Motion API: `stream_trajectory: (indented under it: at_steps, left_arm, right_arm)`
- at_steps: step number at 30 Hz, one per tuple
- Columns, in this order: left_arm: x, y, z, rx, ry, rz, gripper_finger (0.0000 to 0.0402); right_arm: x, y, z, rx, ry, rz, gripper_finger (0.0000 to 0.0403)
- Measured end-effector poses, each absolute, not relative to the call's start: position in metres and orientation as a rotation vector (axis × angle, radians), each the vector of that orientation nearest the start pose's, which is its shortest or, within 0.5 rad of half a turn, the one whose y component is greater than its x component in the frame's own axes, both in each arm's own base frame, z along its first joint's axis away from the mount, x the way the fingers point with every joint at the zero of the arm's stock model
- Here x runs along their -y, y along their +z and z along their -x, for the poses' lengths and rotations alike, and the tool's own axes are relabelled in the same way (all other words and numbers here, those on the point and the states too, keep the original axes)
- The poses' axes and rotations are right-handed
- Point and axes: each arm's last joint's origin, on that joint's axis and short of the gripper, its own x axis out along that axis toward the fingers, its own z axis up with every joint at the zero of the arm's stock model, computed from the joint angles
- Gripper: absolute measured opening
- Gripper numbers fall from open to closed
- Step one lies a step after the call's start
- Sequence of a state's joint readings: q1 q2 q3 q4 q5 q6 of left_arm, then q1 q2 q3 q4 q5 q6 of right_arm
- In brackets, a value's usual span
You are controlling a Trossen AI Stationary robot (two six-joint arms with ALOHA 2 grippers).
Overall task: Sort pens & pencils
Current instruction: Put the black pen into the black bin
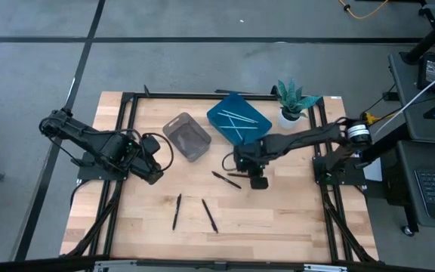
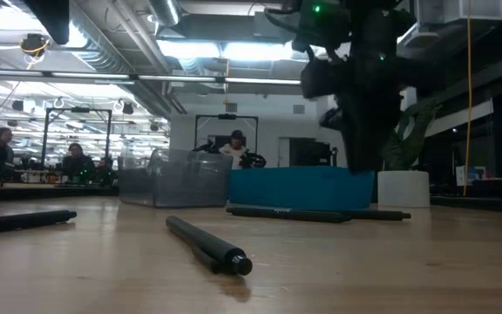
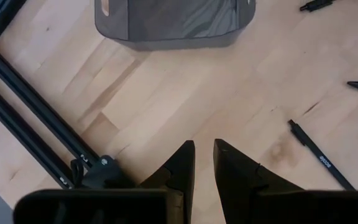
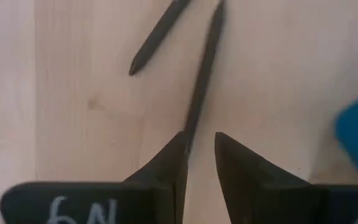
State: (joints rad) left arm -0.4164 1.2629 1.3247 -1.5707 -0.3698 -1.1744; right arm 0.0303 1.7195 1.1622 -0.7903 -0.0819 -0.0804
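The right end effector (image 4: pixel 199 168), its fingers a narrow gap apart and holding nothing, hangs over a black stick (image 4: pixel 202 74) lying on the counter (image 1: pixel 278 219) beside the blue tray (image 1: pixel 221 113); it should centre on the stick, then drop.

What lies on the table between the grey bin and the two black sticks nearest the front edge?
In the high view, only bare wood lies between the grey bin and the two black sticks.

Grey floor (image 1: pixel 202 68) around the wooden table (image 1: pixel 278 219); bright ceiling lights (image 2: pixel 207 50); seated people (image 2: pixel 77 161) behind.
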Motion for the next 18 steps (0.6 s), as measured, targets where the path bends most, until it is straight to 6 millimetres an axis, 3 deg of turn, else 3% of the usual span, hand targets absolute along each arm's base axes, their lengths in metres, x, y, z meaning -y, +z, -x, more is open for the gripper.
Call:
stream_trajectory:
  at_steps: [9,18]
  left_arm:
    - [0.068,0.335,-0.174,-1.196,0.727,0.445,0.0054]
    - [0.068,0.335,-0.174,-1.197,0.726,0.445,0.0054]
  right_arm:
    - [-0.024,0.148,-0.33,-1.474,0.192,0.094,0.0083]
    - [-0.023,0.143,-0.335,-1.449,0.184,0.137,0.0083]
